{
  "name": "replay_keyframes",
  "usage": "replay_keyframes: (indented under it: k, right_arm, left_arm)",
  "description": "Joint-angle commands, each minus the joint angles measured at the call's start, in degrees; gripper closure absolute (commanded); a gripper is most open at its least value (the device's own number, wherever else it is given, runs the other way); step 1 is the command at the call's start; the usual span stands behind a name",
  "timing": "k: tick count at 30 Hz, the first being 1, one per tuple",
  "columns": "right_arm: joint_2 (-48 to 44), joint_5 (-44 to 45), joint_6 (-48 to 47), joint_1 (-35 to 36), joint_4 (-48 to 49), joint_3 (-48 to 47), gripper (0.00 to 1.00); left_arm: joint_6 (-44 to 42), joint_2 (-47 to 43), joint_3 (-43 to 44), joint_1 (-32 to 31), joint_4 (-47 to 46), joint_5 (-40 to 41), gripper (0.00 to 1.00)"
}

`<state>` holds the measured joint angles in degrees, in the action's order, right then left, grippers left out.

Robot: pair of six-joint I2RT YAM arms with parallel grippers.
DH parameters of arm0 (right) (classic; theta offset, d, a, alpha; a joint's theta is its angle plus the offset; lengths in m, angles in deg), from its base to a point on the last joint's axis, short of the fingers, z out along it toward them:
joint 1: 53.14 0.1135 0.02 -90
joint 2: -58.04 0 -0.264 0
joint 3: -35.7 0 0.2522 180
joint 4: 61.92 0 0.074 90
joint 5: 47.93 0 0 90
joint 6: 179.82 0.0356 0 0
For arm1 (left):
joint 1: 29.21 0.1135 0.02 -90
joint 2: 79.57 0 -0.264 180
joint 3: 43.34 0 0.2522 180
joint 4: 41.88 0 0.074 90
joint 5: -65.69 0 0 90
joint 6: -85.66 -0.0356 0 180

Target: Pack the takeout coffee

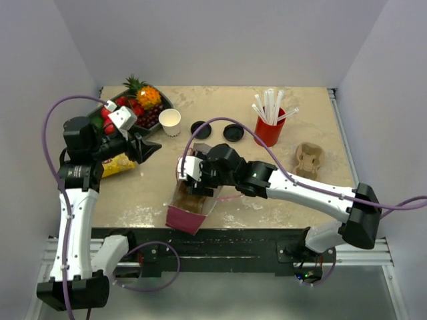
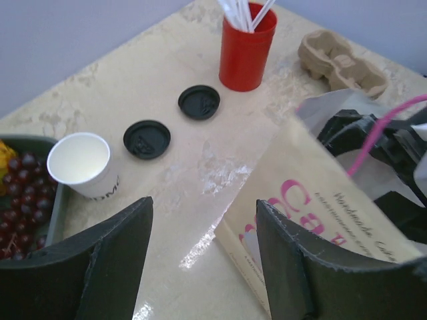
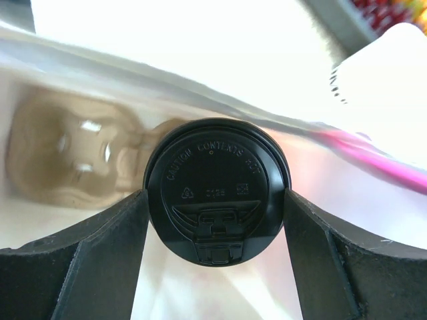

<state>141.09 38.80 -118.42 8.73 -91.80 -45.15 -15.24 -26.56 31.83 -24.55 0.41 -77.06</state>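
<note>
The right pincer (image 3: 215,220) clamps a black lid (image 3: 217,177) inside the paper bag (image 2: 320,200) (cardboard carrier (image 3: 67,157) beside it); the left pincer (image 2: 203,257) gapes wide, empty.

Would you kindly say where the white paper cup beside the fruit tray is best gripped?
I would pinch the white paper cup at its rim from above, one finger inside the mouth, one outside on the side facing the black lids: it stands upright and empty, and the fruit tray crowds the other side.
</note>
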Motion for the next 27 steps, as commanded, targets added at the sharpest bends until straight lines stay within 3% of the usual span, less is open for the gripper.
replay_keyframes:
  k: [1,6,14,18,22,26,27]
  right_arm:
    - [-4.91,-1.56,-2.34,-0.25,-2.59,-5.06,1.0]
    - [-5.0,-2.0,-0.59,-0.61,-7.6,-8.49,1.0]
    - [-5.09,-3.77,3.9,-1.05,-15.94,-17.28,1.0]
    - [-3.95,-3.06,6.27,-1.05,-19.56,-20.71,1.0]
    - [-3.24,-1.48,8.65,-1.22,-22.02,-23.17,1.0]
    - [-3.86,-1.74,8.91,-1.22,-22.28,-23.7,1.0]
    - [-3.77,-1.66,9.0,-1.22,-22.64,-24.14,1.0]
  left_arm:
    - [-1.22,-3.53,6.61,-0.27,5.29,-5.95,0.32]
    - [-2.11,-4.05,12.77,-0.27,10.66,-13.68,0.3]
    - [12.63,-9.51,8.99,-0.27,5.57,-12.37,0.25]
    - [23.35,-9.42,8.73,-0.36,-1.36,-13.16,0.25]
    - [19.79,-8.02,11.0,-0.53,2.38,-12.29,0.25]
    - [14.86,-6.0,13.65,-0.71,11.26,-2.37,0.26]
    - [14.94,-5.47,13.74,-0.71,11.89,-2.01,0.21]
